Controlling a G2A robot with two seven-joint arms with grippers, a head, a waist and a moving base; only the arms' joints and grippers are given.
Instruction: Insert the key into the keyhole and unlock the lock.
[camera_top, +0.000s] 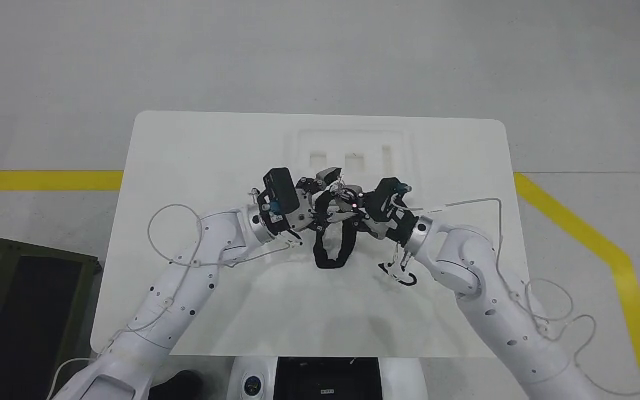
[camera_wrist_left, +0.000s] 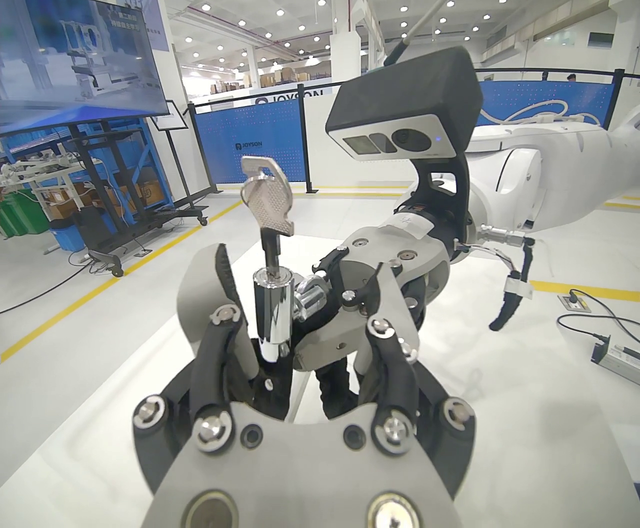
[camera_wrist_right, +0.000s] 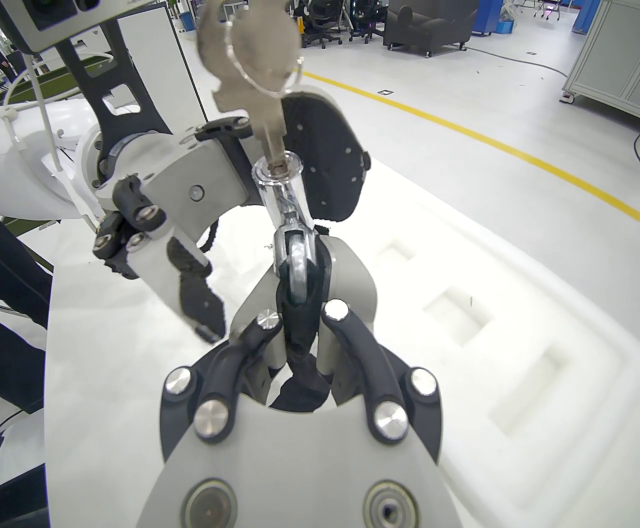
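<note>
Right wrist view shows foam tray (camera_wrist_right: 505, 260) (three pockets (camera_wrist_right: 460, 315)) beyond lock (camera_wrist_right: 282, 195).

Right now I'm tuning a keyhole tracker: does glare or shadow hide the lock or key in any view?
Left wrist view: bright glints streak the chrome lock, while the matte key is evenly lit; right wrist view: similar glints on the lock, none masking the key; top view: even light, only soft shadows on the table.

One chrome lock (camera_wrist_left: 271, 310); one key (camera_wrist_left: 257, 167), with a ring (camera_wrist_right: 270, 92) through its head; two grippers, the left gripper (camera_wrist_left: 300, 265) and the right gripper (camera_wrist_right: 297, 270); one table (camera_top: 200, 150); one foam tray (camera_top: 350, 135) with three recesses (camera_top: 355, 160).
</note>
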